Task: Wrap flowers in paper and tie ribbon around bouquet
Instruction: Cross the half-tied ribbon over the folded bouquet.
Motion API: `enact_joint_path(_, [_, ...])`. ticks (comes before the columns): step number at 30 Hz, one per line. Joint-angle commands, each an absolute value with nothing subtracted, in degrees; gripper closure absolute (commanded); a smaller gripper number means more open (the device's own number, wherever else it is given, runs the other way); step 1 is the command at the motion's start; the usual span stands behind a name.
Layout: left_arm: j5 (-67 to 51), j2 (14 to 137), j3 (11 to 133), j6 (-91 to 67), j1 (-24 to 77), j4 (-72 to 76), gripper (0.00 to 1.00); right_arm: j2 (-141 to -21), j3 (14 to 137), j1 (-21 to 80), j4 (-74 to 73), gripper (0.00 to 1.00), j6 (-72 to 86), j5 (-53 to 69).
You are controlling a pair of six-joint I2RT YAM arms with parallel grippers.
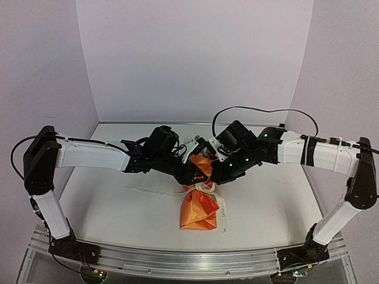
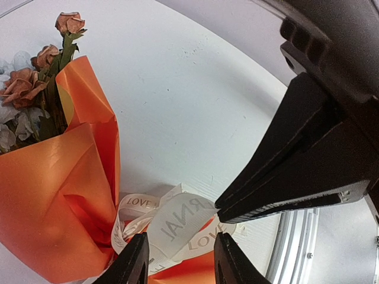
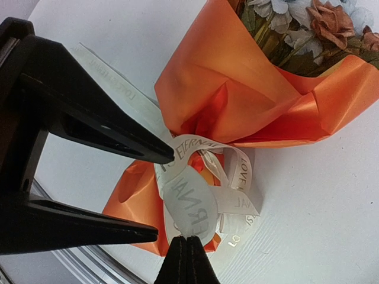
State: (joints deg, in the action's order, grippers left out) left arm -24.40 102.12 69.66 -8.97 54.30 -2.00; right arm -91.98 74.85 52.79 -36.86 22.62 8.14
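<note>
Now my right jaws pinch together on the ribbon point(image 3: 190, 201) loop, bottom centre; left jaws apart, straddling it. Looks limp, slippery: grip flat.

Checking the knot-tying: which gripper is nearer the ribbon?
Right. The right gripper has its fingers shut on a loop of the ribbon. The left gripper has open fingers either side of that loop.

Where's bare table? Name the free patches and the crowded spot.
Free: table left of the bouquet, toward the left arm's base; table right of the ribbon, toward the right arm's base. Crowded: where left gripper and right gripper meet.
</note>
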Motion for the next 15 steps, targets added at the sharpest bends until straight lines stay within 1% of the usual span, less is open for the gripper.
enact_joint_path(1, [-24.9, 103.8, 73.0, -8.0, 54.0, -2.5, 0.6, -91.5, 76.5, 53.1, -35.4, 1.0, 22.2, 8.8])
enact_joint_path(9, [-25.1, 103.8, 72.0, -8.6, 53.9, -1.1, 0.59, -92.3, 77.2, 53.1, -35.4, 1.0, 22.7, 8.6])
enact_joint_path(15, [-24.1, 102.6, 68.0, -10.8, 53.5, 5.2, 0.63, -91.9, 75.4, 53.1, -32.2, 1.0, 25.9, 8.4])
